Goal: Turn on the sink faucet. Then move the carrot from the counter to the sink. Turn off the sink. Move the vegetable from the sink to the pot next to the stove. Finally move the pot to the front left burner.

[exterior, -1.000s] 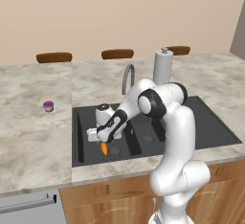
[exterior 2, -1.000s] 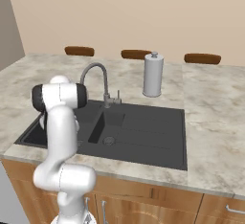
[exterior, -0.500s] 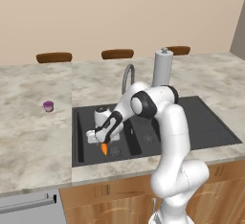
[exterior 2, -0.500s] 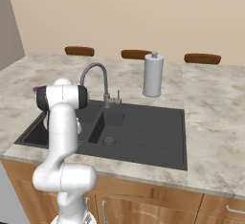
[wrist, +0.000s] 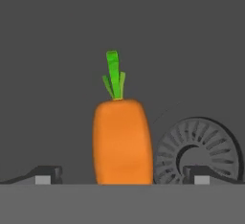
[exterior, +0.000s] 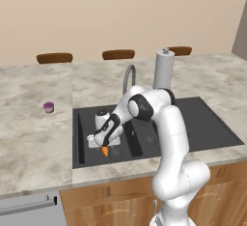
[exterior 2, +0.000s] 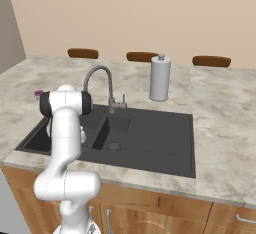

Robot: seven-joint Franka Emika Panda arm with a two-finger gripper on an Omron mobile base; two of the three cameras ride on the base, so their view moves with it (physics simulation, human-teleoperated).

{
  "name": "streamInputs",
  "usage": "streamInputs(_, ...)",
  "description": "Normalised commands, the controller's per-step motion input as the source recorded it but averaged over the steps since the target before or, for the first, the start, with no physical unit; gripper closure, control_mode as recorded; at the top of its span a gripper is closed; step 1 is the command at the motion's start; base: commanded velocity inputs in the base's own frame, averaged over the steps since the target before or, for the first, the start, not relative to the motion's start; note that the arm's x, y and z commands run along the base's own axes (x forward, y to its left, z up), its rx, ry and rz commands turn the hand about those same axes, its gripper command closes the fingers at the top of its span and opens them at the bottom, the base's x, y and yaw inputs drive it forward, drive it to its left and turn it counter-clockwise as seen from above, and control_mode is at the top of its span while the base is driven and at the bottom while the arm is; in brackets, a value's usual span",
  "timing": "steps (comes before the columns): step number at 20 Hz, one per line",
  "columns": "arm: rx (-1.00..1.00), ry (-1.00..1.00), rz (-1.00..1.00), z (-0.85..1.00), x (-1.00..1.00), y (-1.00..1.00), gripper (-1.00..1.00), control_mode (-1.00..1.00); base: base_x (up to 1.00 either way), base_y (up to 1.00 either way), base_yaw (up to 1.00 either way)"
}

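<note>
The orange carrot (wrist: pixel 122 141) with its green tuft lies on the floor of the dark sink (exterior: pixel 212 123), in the left basin, beside a round drain (wrist: pixel 196 151). In the left base view the carrot (exterior: pixel 104 150) pokes out just below my hand. My gripper (exterior: pixel 101 140) is down inside that basin, open, and its two tips straddle the carrot without touching it. In the hand view the gripper (wrist: pixel 123 176) has a wide gap on each side of the carrot. The grey gooseneck sink faucet (exterior: pixel 128 77) rises behind the basins on the marbled counter (exterior: pixel 34 138).
A white paper-towel roll (exterior: pixel 163 70) stands behind the sink at the right. A small purple cup (exterior: pixel 48 106) sits on the counter left of the sink. The basin walls close in around my hand. The right basin's drain (exterior 2: pixel 114 147) lies bare.
The arm's upper links have swung a little to the left and the hand has sunk slightly over the carrot. The jaws stay open and the carrot has not moved.
</note>
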Motion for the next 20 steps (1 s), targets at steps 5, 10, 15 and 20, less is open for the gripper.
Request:
streamInputs(5,0.0,0.04,0.0,-0.29,0.03,0.0,-1.0,-1.0,0.0,0.0,0.0)
streamInputs(10,0.0,0.03,0.0,-0.37,0.09,0.09,1.0,-1.0,0.0,0.0,0.0)
streamInputs(15,0.0,0.0,0.0,-0.42,0.13,0.08,1.0,-1.0,0.0,0.0,0.0)
streamInputs(20,0.0,0.0,0.0,-0.14,0.06,0.0,1.0,-1.0,0.0,0.0,0.0)
